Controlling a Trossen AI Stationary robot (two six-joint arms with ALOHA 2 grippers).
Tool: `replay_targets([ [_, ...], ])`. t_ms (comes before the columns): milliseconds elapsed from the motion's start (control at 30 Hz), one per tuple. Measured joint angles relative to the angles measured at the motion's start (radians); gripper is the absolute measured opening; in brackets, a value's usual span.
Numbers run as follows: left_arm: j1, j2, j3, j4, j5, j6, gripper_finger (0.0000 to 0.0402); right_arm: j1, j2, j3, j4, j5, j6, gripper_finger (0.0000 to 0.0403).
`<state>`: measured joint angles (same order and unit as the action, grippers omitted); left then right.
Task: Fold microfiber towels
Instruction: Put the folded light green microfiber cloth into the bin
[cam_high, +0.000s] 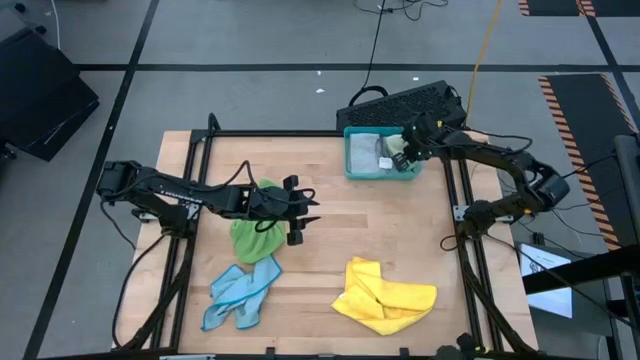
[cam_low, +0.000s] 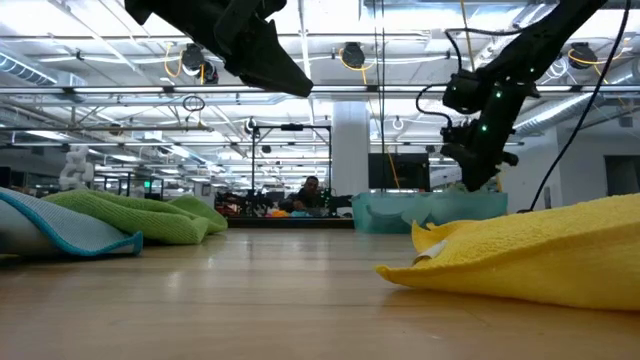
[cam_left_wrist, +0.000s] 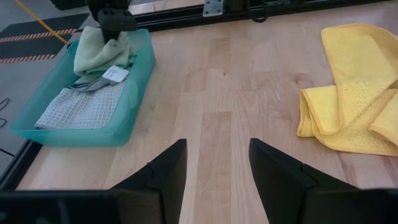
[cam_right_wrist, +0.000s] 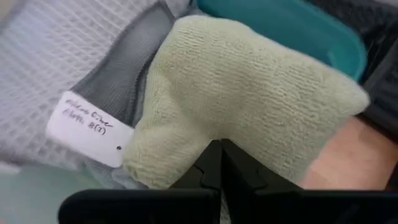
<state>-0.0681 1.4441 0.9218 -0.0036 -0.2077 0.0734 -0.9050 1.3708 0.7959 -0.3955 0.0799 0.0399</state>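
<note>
table (cam_high: 320, 200): pale wood, my two arms over it.
yellow towel (cam_high: 385, 295): largest cloth, crumpled at the near right; the low view cuts off its right end.
teal tray (cam_high: 352, 160): far right corner; grey towel (cam_left_wrist: 81, 109) flat inside, white tag (cam_right_wrist: 87, 127) on it, writing too small to read.
bright green towel (cam_high: 255, 235): bunched left of centre, partly hidden under my left arm.
light blue towel (cam_high: 240, 295): crumpled near left edge.
pale green towel (cam_right_wrist: 249, 93): over the tray, pinched in my right gripper (cam_right_wrist: 219, 163), fingers closed tight on its edge.
my left gripper (cam_left_wrist: 217, 165): above bare wood, fingers part-way apart, holding nothing.
</note>
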Motion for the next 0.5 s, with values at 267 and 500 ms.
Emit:
replay_targets([
  [267,0.0,0.0,0.0,0.0,0.0,0.0,0.0175,-0.018,0.114,0.0,0.026,0.029,0.004,0.0],
  [500,0.0,0.0,0.0,0.0,0.0,0.0,0.0175,-0.008,0.17,0.002,0.064,0.034,-0.004,0.0],
])
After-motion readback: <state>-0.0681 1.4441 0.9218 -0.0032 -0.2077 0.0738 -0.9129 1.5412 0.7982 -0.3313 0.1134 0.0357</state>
